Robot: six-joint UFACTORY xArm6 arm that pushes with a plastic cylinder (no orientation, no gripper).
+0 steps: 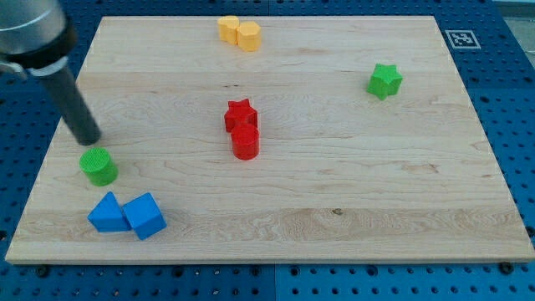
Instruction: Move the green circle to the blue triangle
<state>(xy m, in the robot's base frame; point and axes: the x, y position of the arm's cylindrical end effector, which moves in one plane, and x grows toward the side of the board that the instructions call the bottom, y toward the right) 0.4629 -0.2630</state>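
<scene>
My tip (89,139) sits just above the green circle (99,166), toward the view's top. There is no pincer to spread or pinch. The blue triangle (109,212) lies near below the circle.

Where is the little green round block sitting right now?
The green circle block sits near the wooden board's left edge, just above the two blue blocks, with my tip just above it.

On a pale wooden tabletop (351,209), two yellow blocks (239,33) touch near the view's top, a red star (240,114) abuts a red cylinder (245,142) mid-board, a green star (384,80) sits at the view's right.
</scene>
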